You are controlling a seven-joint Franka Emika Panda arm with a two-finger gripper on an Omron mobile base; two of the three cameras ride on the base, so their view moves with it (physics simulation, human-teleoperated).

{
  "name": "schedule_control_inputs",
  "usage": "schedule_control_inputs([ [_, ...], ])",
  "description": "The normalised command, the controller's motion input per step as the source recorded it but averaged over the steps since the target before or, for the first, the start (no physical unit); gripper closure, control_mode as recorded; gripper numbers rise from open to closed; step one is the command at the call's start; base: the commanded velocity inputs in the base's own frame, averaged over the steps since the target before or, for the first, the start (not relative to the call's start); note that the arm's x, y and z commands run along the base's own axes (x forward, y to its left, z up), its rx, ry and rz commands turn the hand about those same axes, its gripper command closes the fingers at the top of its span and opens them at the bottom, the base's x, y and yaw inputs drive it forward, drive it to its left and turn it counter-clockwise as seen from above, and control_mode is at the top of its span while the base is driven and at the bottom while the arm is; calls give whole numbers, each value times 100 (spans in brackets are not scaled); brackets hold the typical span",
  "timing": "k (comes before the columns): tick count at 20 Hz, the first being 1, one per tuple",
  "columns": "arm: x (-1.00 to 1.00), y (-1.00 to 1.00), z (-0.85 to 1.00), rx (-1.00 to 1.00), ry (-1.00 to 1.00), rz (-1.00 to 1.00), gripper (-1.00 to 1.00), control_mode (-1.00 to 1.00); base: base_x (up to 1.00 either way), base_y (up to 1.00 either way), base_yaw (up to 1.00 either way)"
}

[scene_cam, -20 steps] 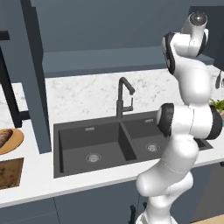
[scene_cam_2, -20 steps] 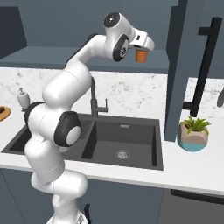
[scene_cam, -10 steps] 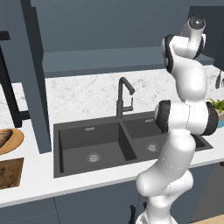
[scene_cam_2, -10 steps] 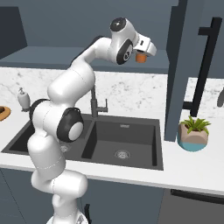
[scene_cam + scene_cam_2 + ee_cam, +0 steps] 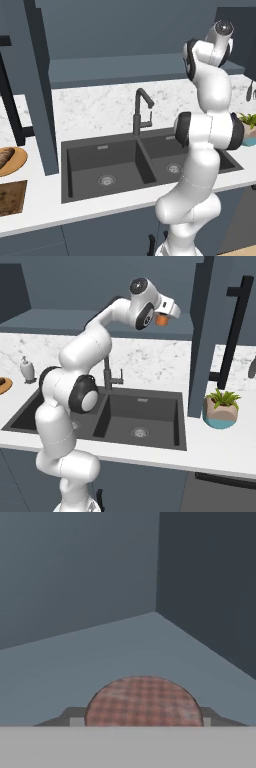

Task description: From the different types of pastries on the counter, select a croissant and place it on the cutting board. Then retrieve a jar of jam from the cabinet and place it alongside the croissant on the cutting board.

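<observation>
white arm (image 5: 85,351), dark joints

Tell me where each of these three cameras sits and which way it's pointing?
Left base view: behind the arm's left, facing the sink; the arm fills its right.
Right base view: behind its right, same sink; the arm on its left, gripper raised at an orange jar.
Hand view: on the hand, facing a cabinet corner over the jar's checked lid.
Both base views share sink, faucet and potted plant.

Red-checked jam jar lid (image 5: 144,703)

Even, dim rendered light, soft shadows, no glare, hand view slightly blurred
</observation>
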Motion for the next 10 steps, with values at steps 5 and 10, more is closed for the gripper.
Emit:
schedule_control_inputs([
  [5,-1,-38,-12,3,1,7,100,-100,0,0,0],
  [10,-57,-5,6,8,1,9,100,-100,0,0,0],
])
